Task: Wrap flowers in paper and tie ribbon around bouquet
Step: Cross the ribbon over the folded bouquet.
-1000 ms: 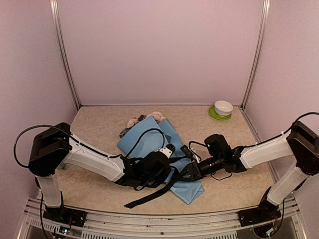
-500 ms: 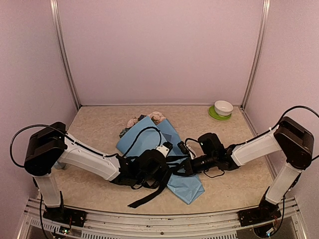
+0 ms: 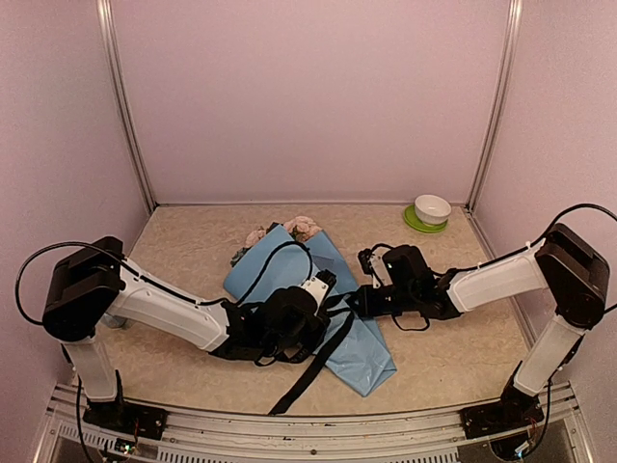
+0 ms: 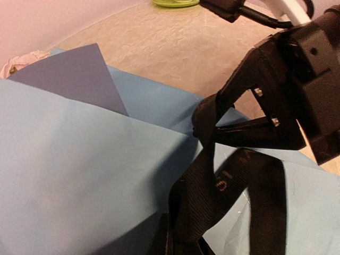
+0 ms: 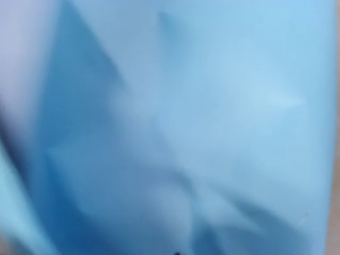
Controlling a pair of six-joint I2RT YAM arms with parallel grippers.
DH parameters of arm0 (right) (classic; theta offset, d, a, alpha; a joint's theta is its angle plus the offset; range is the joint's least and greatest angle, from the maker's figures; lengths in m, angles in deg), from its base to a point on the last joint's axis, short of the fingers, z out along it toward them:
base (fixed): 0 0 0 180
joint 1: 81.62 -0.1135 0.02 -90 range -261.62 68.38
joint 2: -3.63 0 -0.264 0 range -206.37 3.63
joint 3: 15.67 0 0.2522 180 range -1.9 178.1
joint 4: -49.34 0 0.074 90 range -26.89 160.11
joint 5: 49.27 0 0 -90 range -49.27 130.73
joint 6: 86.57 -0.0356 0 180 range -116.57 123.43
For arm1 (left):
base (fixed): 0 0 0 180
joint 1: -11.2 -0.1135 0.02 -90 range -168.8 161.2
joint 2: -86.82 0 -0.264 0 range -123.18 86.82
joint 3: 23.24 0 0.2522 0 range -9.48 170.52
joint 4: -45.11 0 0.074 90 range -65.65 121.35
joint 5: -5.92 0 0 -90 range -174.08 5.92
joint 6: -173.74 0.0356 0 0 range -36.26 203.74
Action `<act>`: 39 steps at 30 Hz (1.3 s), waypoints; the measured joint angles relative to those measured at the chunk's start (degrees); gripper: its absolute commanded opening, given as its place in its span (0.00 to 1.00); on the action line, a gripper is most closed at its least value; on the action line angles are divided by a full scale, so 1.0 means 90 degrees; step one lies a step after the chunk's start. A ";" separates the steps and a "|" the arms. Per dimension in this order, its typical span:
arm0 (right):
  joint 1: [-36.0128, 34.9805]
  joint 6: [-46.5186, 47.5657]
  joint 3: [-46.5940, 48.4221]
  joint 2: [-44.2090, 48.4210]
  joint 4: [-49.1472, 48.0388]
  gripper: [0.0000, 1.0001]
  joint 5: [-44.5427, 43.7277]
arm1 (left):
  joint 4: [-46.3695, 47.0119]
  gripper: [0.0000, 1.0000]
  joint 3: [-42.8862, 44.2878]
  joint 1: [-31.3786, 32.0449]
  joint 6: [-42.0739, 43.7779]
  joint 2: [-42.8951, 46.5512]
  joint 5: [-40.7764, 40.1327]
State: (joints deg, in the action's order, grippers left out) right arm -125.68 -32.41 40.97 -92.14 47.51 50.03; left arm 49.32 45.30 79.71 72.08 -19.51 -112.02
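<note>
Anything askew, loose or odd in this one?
Nothing spilled or torn, but the ribbon is untidy: one loose tail trails off the paper toward the near edge of the table, and it bunches where the right gripper pinches it shut. A dark flap of paper sticks out beside the flowers.

top external: mounted high behind the arm bases, tilted down and forward; the whole table [image 3: 183, 241], both arms and the back wall are covered from far off. left wrist: held low and close over the paper [image 4: 79, 180], pointed across the table at the right gripper [image 4: 206, 114] and ribbon [image 4: 223, 180], green plate [image 4: 175, 2] clipped at the top edge. right wrist: pressed almost against the paper, frame filled with blurred light blue. paper is shared by all three views; right gripper, ribbon and green plate by the first two.
</note>
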 measured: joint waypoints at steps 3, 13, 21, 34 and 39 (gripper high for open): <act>0.0012 -0.0005 0.0000 0.0010 0.0134 0.03 -0.0092 | 0.0053 0.00 0.0007 0.0148 0.0187 -0.0002 -0.0073; 0.0097 0.0342 -0.0243 0.1700 0.1472 0.15 0.0491 | 0.0007 0.00 0.0250 0.0430 0.0447 -0.0539 -0.0483; 0.0340 0.1603 0.1702 0.0950 0.2919 0.12 0.1642 | 0.0177 0.00 0.0279 0.0381 0.0665 -0.0777 -0.0483; 0.0857 0.2033 0.2363 -0.1107 0.3109 0.08 0.3310 | 0.1319 0.00 -0.0418 0.0389 0.1171 -0.0729 -0.0469; 0.0855 0.2582 0.2516 -0.1343 0.3504 0.06 0.3667 | 0.1688 0.00 -0.0517 0.0393 0.1345 -0.0726 -0.0464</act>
State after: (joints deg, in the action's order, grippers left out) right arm -117.98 -9.17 63.61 -104.22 79.05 83.03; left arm 64.51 40.65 83.25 84.19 -26.04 -116.20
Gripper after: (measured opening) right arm 0.062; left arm 0.007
